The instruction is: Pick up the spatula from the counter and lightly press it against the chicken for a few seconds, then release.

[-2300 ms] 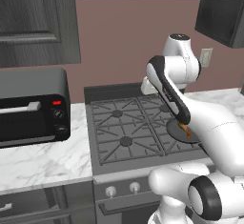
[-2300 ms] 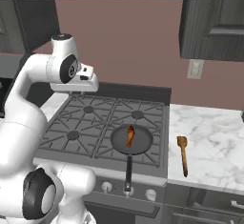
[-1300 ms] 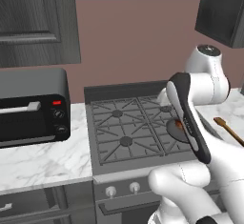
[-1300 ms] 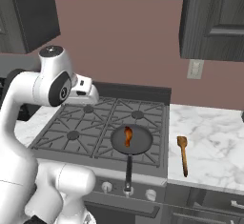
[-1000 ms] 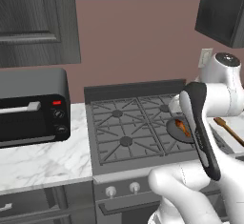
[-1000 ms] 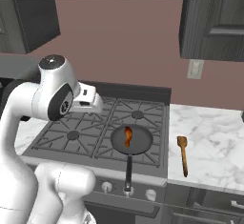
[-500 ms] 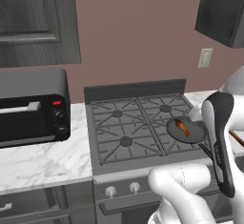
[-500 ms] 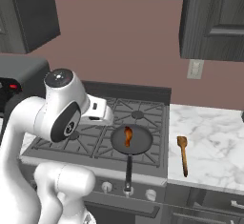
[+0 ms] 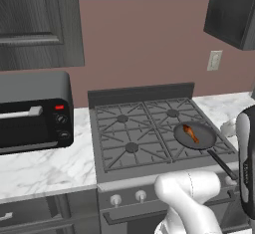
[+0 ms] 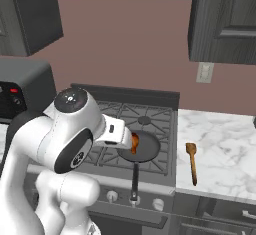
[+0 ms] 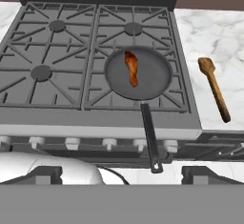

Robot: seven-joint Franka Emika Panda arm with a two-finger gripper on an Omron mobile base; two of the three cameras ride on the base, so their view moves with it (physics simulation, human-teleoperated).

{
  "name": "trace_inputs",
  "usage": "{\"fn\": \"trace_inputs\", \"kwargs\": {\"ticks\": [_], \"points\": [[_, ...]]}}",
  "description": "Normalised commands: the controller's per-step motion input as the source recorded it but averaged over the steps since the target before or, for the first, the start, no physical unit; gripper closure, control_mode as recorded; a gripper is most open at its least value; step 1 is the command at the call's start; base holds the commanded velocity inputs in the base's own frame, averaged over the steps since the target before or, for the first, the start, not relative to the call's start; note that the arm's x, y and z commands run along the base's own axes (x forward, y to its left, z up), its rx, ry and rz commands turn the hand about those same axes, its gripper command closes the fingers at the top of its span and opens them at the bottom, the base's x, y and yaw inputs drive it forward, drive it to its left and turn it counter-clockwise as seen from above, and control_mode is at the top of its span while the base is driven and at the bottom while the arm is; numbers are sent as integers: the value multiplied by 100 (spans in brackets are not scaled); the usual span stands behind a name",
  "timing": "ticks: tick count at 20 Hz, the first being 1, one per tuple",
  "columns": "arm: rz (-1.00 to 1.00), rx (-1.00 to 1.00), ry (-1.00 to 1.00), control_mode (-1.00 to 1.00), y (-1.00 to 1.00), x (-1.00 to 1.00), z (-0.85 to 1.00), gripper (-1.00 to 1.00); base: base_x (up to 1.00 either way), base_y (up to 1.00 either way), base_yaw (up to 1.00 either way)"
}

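A wooden spatula (image 11: 214, 88) lies flat on the marble counter right of the stove, blade toward the wall; it also shows as the spatula (image 10: 191, 163). A strip of browned chicken (image 11: 131, 68) rests in a dark frying pan (image 11: 138, 73) on the front right burner, pan handle pointing off the stove's front. The chicken (image 9: 190, 133) sits in the pan (image 9: 195, 136). My gripper (image 11: 123, 174) hangs high above the stove's front edge, open, its dark fingertips (image 11: 45, 174) wide apart and holding nothing. The spatula is to the right of the gripper, well apart from it.
A black toaster oven (image 9: 30, 111) stands on the left counter. The stove (image 11: 52, 51) has other bare burners. Dark cabinets (image 10: 225, 19) hang above the right counter, near a wall outlet (image 10: 204, 72). My arm's gripper end (image 10: 70, 134) partly hides the pan.
The arm has swung right and forward, leaving the stove's middle for the right edge of the left base view. The gripper has stayed open. Pan, chicken and spatula have not moved.
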Motion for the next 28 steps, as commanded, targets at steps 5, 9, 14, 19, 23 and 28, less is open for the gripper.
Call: {"fn": "trace_inputs", "kwargs": {"ticks": [5,9,14,19,23,28], "points": [[0,0,-2,-100,-25,-18,0,-100,0,0,0],[0,0,-4,-100,-23,-9,0,-100,0,0,0],[0,0,0,-100,-33,-7,0,-100,0,0,0],[0,-1,0,-100,-37,-2,0,-100,0,0,0],[0,0,0,-100,-35,0,0,-100,0,0,0],[0,0,0,-100,-23,2,0,-100,0,0,0]]}}
